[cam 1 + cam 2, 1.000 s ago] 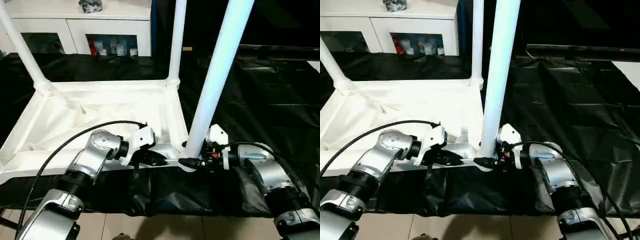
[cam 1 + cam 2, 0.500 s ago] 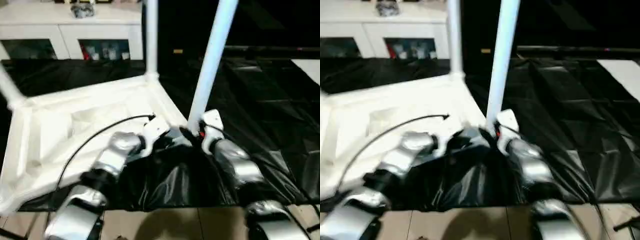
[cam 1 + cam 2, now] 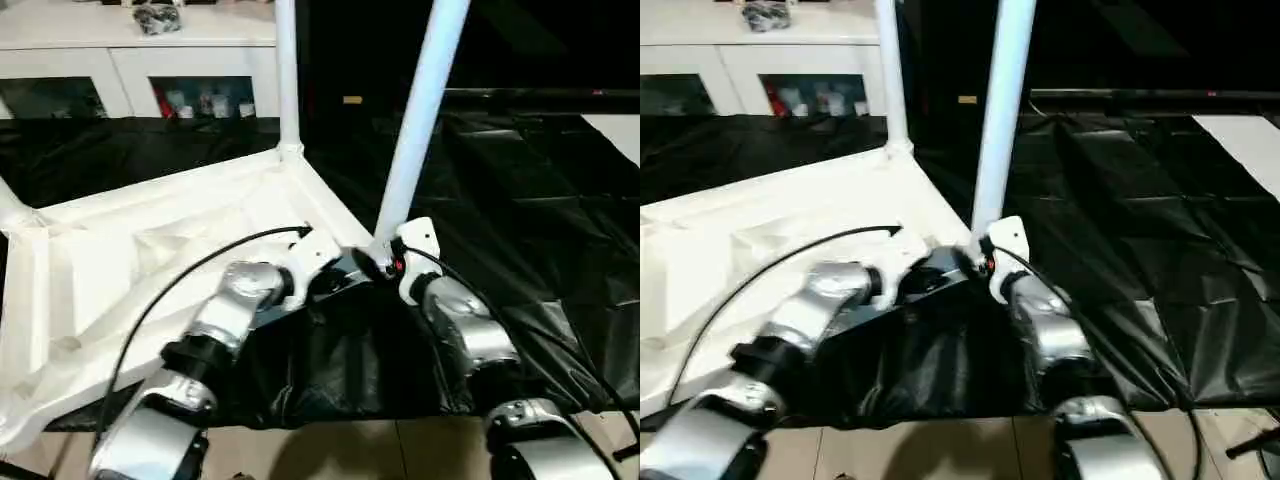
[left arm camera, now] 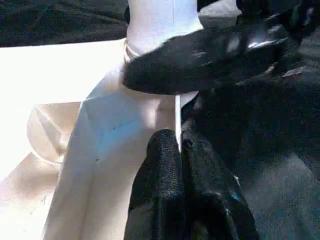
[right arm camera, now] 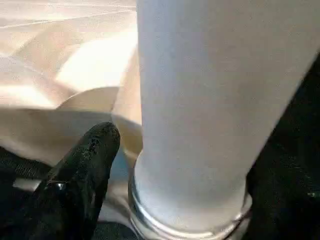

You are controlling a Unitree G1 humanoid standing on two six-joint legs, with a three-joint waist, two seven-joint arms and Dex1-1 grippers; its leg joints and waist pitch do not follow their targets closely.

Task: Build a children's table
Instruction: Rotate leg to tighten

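Observation:
The children's table lies upside down on a black sheet, its white tabletop [image 3: 150,250] showing the ribbed underside. Its legs stand upright in the corner sockets: a near one [image 3: 415,130], a far one [image 3: 286,80] and one at the left edge [image 3: 10,205]. My left gripper [image 4: 180,142] is shut, pinching the thin tabletop rim [image 4: 100,165] beside the near leg's socket. My right gripper [image 3: 385,262] is open around the base of that leg [image 5: 195,100], with one finger [image 5: 85,170] standing a little off the leg.
A white cabinet [image 3: 130,70] with glass doors stands behind the work surface. The black sheet [image 3: 540,200] stretches to the right and bunches at the front edge, with beige floor [image 3: 330,450] below it. A black cable [image 3: 200,260] arcs over my left forearm.
The view has shifted. The tabletop now lies skewed to the cabinet, its near rim slanting. My right gripper's fingers have widened around the leg's base. The left gripper keeps its pinch.

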